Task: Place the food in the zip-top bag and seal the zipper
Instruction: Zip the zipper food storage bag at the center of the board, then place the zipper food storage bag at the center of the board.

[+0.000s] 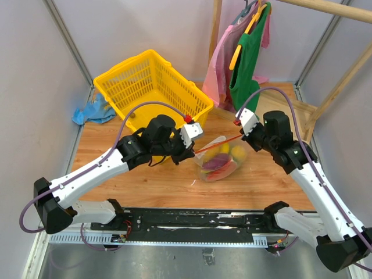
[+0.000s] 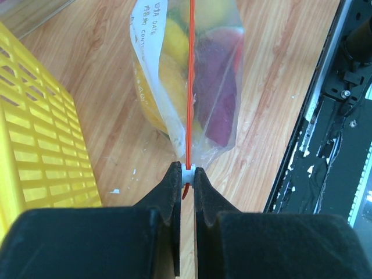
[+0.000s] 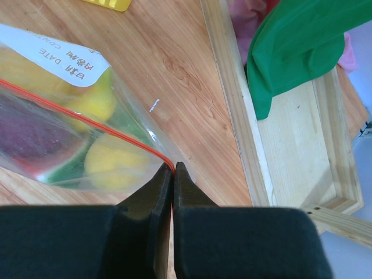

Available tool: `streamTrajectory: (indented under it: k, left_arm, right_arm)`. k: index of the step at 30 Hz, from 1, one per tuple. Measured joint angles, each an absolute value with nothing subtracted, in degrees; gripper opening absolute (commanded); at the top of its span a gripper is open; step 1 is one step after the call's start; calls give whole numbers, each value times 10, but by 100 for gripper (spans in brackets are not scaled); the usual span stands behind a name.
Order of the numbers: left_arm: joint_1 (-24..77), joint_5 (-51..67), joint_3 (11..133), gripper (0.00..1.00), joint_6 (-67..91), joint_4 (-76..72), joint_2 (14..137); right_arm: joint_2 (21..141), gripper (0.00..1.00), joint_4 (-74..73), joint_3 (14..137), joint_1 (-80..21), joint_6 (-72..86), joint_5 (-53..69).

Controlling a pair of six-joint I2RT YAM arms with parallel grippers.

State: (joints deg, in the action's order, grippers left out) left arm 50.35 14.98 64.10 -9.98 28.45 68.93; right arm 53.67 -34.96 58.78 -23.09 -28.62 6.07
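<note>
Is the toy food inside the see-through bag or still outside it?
Inside. The yellow, purple and green toy food pieces show through the walls of the clear crinkly plastic bag.

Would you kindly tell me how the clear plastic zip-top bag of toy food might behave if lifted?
The clear crinkly plastic zip-top bag would probably sag and swing, since its thin film wrinkles below the taut red-orange zipper strip. The toy food likely slides to the lowest corner. It seems light: the left tool and right tool pinch only the strip's ends.
</note>
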Motion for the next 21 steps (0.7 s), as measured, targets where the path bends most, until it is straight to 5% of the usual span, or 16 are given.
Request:
streamTrajectory:
  k: [11, 21]
  left_arm:
    - [504, 20, 677, 10, -40, 276, 766]
    - [505, -119, 720, 50, 11, 252, 799]
  right_arm:
    - [594, 5, -272, 588, -220, -214, 43]
    - [637, 62, -236, 626, -215, -143, 21]
